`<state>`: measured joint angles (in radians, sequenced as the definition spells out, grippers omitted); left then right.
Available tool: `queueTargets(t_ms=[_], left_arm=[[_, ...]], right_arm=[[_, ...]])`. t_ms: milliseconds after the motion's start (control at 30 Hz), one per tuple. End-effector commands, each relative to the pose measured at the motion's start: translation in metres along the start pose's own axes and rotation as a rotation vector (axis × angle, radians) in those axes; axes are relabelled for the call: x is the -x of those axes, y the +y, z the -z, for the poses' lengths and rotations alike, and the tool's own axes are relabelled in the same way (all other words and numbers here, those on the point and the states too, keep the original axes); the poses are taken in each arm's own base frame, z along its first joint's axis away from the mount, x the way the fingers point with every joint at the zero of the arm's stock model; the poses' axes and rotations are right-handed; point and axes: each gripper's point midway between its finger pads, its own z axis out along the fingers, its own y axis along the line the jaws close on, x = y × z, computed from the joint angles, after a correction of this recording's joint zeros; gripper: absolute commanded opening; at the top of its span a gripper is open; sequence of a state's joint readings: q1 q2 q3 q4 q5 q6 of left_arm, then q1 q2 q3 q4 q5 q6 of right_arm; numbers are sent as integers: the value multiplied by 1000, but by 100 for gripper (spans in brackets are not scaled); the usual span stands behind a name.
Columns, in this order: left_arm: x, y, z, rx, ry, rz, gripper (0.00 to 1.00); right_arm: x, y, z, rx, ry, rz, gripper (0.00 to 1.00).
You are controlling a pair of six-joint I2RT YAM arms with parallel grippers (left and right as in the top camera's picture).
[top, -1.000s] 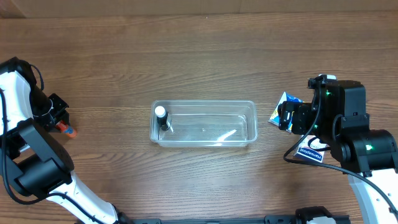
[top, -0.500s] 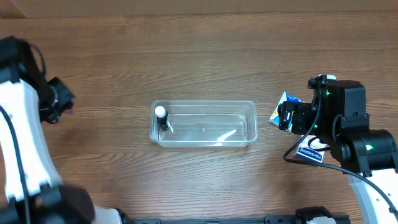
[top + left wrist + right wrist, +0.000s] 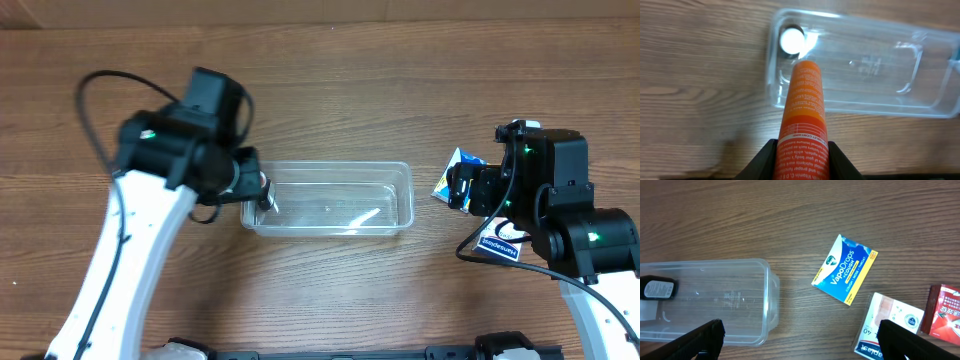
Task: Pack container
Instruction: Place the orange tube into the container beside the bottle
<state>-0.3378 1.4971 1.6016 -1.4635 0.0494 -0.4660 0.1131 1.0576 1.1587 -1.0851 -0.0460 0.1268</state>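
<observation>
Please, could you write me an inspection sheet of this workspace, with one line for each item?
Surface: wooden table, no spill seen.
Job's things: clear container at the centre, with one dark bottle with a white cap at its left end; orange tube pointing at that end.
Clutter: blue VapoDrops box, white box and red box on the table, right of the container.
Grippers: left gripper shut on the orange tube; right gripper open, empty.
Cables: black cable loops off the left arm; second cable by the right arm.
Surroundings: pale strip beyond the far edge; nothing else seen.
</observation>
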Motion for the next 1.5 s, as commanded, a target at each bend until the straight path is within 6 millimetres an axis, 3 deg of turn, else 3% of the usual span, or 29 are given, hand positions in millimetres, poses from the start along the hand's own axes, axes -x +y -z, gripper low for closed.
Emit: queueTargets(t_ms=[0,167,367,1333,1367,1467], left_arm=[[-12,-4,-46,54,113,16,4],[-16,0,-89,97,190,50,4],[-17,3,-117,119,210,69,5],[-20,16,-136,175,202,96,12],[-20,16,-136,174,199,96,16],[-19,16,-136,172,196,96,43]], right_arm=[[10,3,8,8,-34,3,100],[10,3,8,8,-34,3,100],[10,3,8,8,-33,3,100],[9,3,8,8,-30,3,100],[9,3,8,8,-29,3,100],[9,3,8,8,-29,3,100]])
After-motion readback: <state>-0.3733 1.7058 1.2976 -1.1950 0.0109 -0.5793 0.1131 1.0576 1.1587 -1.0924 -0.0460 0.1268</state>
